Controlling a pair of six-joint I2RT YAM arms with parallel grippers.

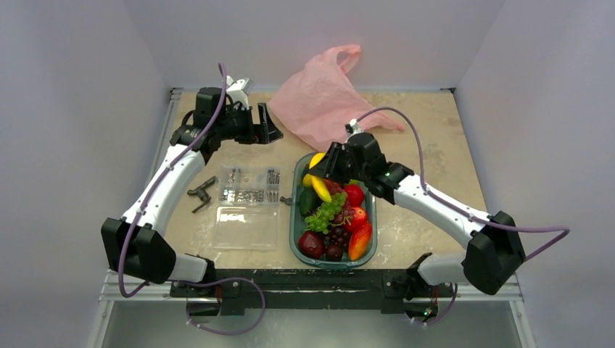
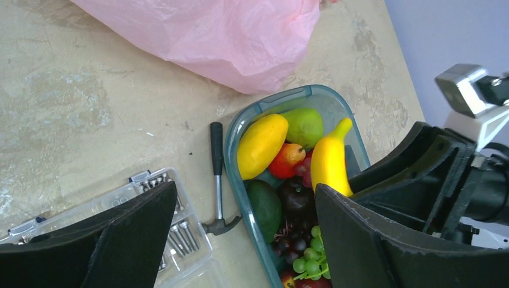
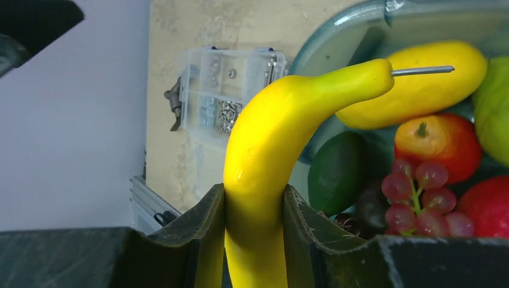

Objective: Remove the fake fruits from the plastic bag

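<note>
The pink plastic bag [image 1: 319,94] lies crumpled and flat at the back of the table, also in the left wrist view [image 2: 222,30]. My right gripper [image 1: 323,174] is shut on the yellow banana [image 3: 270,144] and holds it over the far end of the green tray [image 1: 294,217]. The tray holds the green grape bunch [image 1: 326,212], red apple [image 1: 354,194], orange-red mango [image 1: 360,241] and dark plum [image 2: 297,198], among other fruits. My left gripper [image 1: 268,127] is open and empty, raised left of the bag, apart from it.
A clear screw box [image 1: 250,186] with its open lid [image 1: 246,226] lies left of the tray. A small hammer [image 2: 216,180] lies against the tray's left rim. A dark tool [image 1: 201,194] lies further left. Walls enclose the table's sides and back.
</note>
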